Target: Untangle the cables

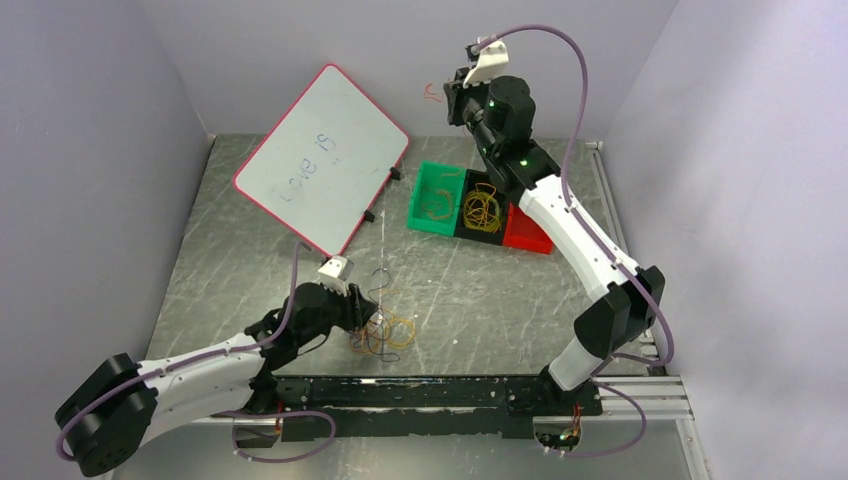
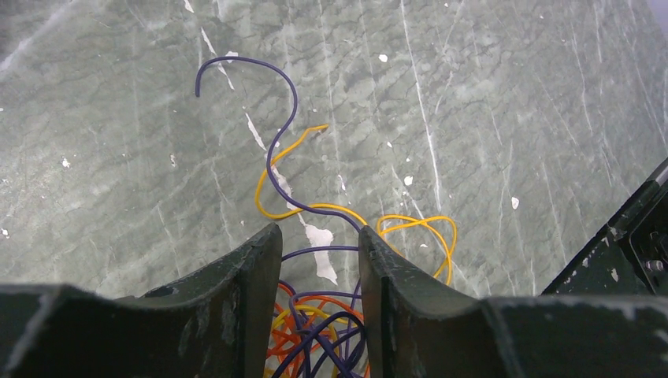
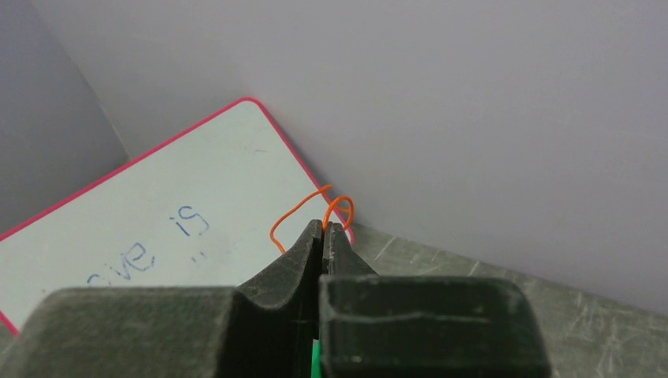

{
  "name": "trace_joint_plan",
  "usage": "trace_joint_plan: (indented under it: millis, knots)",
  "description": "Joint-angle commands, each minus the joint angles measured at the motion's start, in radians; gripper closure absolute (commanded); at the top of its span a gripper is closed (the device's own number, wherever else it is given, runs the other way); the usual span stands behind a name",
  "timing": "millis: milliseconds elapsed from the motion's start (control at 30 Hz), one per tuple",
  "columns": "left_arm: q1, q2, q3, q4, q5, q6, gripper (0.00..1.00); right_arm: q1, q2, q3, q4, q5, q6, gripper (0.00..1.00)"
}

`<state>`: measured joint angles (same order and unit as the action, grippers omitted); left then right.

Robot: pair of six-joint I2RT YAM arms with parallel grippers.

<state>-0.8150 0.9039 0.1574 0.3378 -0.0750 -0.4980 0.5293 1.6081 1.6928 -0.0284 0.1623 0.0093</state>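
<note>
Orange cable (image 3: 293, 209): is hanging as a thin loop up in the air, just off the whiteboard's (image 3: 157, 228) top right corner, in front of the back wall.
Right gripper (image 3: 324, 228): is pinching that orange cable at its very tips, with the jaws pressed together and no gap showing between them. It is hovering high, to the right of the whiteboard.
Cable bunch (image 1: 388, 335): is lying on the grey table (image 1: 500, 300), below the whiteboard's lowest corner and toward the near edge. Orange, yellow and purple strands are crossing over one another in it.
Left gripper (image 2: 319, 232): is standing low over the left side of the bunch. Its jaws are parted to a middling gap, straddling the tangled strands without squeezing them.
Purple cable (image 2: 295, 110): is snaking out of the bunch in an S-curve, its free end pointing back toward the whiteboard.
Yellow cable (image 2: 258, 189): is curling out beside the purple one and crossing under it, flat on the table.
Green bin (image 1: 420, 180): is sitting just right of the whiteboard's lower edge, with a few thin loops inside.
Black bin (image 1: 470, 228): is touching the green bin's far side from the whiteboard, holding yellow loops (image 1: 485, 205).
Red bin (image 1: 525, 232): is ending the row, farthest from the whiteboard, partly behind the right arm.
</note>
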Motion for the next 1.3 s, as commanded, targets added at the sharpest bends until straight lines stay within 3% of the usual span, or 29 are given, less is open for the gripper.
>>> trace_joint_plan:
  millis: [0, 233, 867, 1267]
  knots:
    - [0.005, -0.013, 0.042, -0.008, 0.006, -0.001, 0.54, -0.03, 0.044, 0.021, 0.1, -0.081, 0.024, 1.0]
    - [0.004, -0.037, 0.027, -0.007, 0.006, -0.009, 0.53, -0.074, 0.139, 0.038, 0.147, -0.151, 0.016, 1.0]
    - [0.005, -0.08, 0.011, -0.051, -0.019, -0.022, 0.52, -0.094, 0.077, -0.333, 0.198, -0.124, 0.081, 1.0]
    - [0.005, -0.097, 0.007, -0.069, -0.029, -0.03, 0.52, -0.094, 0.146, -0.312, 0.091, -0.136, 0.092, 1.0]
